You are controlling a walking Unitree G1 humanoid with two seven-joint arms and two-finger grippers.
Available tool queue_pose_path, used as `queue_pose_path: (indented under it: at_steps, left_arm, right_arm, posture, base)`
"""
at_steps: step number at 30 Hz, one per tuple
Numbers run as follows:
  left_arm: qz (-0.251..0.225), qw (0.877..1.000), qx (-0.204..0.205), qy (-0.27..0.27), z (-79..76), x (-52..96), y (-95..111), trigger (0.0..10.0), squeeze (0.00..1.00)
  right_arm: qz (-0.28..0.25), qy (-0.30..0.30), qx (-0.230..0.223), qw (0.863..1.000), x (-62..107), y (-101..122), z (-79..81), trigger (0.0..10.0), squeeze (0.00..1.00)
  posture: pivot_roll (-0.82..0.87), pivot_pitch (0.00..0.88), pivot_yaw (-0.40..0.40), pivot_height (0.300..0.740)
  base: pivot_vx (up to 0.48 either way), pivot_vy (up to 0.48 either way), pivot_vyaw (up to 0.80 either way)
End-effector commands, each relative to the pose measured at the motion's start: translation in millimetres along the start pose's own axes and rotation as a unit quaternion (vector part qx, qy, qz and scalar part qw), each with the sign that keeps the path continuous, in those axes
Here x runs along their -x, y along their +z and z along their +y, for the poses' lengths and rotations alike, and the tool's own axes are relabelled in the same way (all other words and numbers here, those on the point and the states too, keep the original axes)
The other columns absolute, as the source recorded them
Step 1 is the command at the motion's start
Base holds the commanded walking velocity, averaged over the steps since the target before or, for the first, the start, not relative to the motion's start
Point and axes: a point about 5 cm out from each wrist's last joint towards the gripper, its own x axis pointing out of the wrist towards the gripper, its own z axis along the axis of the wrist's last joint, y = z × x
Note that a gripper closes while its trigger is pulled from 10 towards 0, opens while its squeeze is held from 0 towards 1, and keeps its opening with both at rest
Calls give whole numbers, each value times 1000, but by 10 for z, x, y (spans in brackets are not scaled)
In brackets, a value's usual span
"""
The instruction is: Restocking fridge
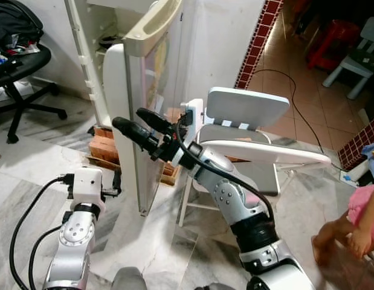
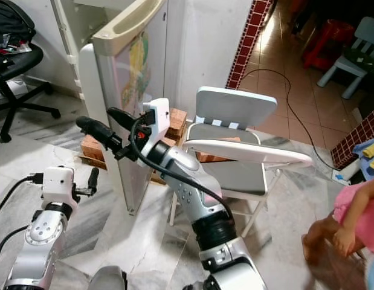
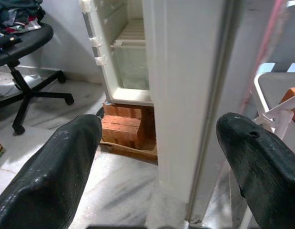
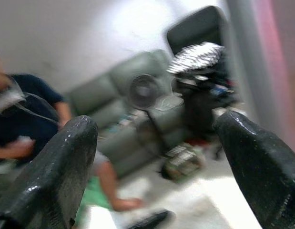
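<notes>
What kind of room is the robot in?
Probably a lived-in home, near the kitchen. There is an open fridge standing on bricks, a white folding chair beside it, an office chair, and a marble-tiled floor.

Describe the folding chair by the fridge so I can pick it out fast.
Start at the open fridge door. Just to its right stands the folding chair, with a pale blue backrest and white tube frame. Unlike the black office chair far left, it has no wheels.
</notes>
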Motion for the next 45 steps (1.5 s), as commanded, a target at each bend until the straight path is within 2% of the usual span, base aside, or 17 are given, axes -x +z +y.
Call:
queue_pose_path:
  at_steps: [1, 8, 10, 13, 15, 19, 23, 30, 35, 36, 37, 38, 39, 40, 42, 44, 45]
  left_arm:
    - [5, 1000, 0, -8, -31, -4, -1, 10000, 0]
    - [13, 1000, 1, -10, -47, 0, -21, 10000, 0]
    - [18, 1000, 2, -7, -47, 4, -31, 10000, 0]
    - [25, 1000, 4, -1, -35, -1, -46, 10000, 0]
    - [35, 999, 6, 10, -9, 0, -70, 10000, 0]
    - [36, 999, 5, 12, -1, 2, -74, 10000, 0]
    - [37, 999, 0, 12, 2, 8, -78, 10000, 0]
    - [34, 999, -8, 11, -4, 2, -68, 10000, 0]
    - [35, 999, -11, 10, -16, -4, -63, 10000, 0]
    - [31, 999, -13, 2, -29, -9, -58, 10000, 0]
    - [31, 999, -13, 2, -29, -9, -58, 10000, 0]
    - [23, 1000, -11, -8, -47, -8, -41, 10000, 0]
    - [21, 1000, -10, -13, -55, -7, -36, 10000, 0]
    - [20, 1000, -10, -16, -63, -6, -33, 10000, 0]
    - [20, 1000, -10, -18, -67, -5, -34, 10000, 0]
    - [21, 1000, -9, -16, -64, -12, -34, 10000, 0]
    - [21, 1000, -8, -15, -65, -18, -32, 10000, 0]
  right_arm:
    - [1, -32, -1, 999, 3, -74, -94, 10000, 0]
    - [26, -124, 75, 989, 130, -156, -352, 10000, 0]
    - [33, -217, 152, 964, 170, -144, -534, 10000, 0]
    - [27, -294, 172, 940, 210, -78, -690, 10000, 0]
    - [24, -363, 207, 908, 273, 57, -830, 10000, 0]
    - [20, -395, 213, 893, 305, 145, -881, 10000, 0]
    - [10, -443, 233, 866, 249, 325, -914, 10000, 0]
    - [-3, -422, 178, 889, -65, 329, -754, 10000, 0]
    - [-6, -442, 190, 877, -206, 173, -686, 10000, 0]
    - [-8, -399, 121, 909, -291, 75, -601, 10000, 0]
    - [-8, -399, 121, 909, -291, 75, -601, 10000, 0]
    - [-4, -201, -129, 971, -584, -140, -199, 10000, 0]
    - [-16, -104, -225, 969, -660, -145, 15, 10000, 0]
    - [-35, -17, -242, 970, -667, -78, 203, 10000, 0]
    - [-26, 123, -205, 971, -559, -39, 566, 10000, 0]
    - [2, 154, -187, 970, -458, -151, 685, 10000, 0]
    - [19, 125, -181, 975, -432, -251, 615, 10000, 0]
  posture:
    - [184, 6, -81, 740]
    - [180, 9, -84, 740]
    - [181, 11, -86, 740]
    - [184, 12, -87, 740]
    - [193, 14, -91, 740]
    - [196, 14, -93, 740]
    - [202, 11, -94, 740]
    - [223, 4, -97, 740]
    - [231, 0, -97, 740]
    - [235, 0, -97, 740]
    - [235, 0, -97, 740]
    - [235, 0, -96, 740]
    - [234, 0, -94, 740]
    - [235, 0, -97, 740]
    - [234, 0, -98, 740]
    - [232, 0, -101, 740]
    - [231, 0, -101, 740]
  base:
    - [0, 0, 0]
    - [0, 0, 0]
    - [0, 0, 0]
    - [0, 0, 0]
    - [0, 0, 0]
    - [0, 0, 0]
    - [0, 0, 0]
    - [0, 0, 0]
    - [0, 0, 0]
    - [0, 0, 0]
    - [0, 0, 0]
    - [0, 0, 0]
    - [0, 0, 0]
    - [0, 0, 0]
    - [0, 0, 0]
    - [0, 0, 0]
    - [0, 0, 0]
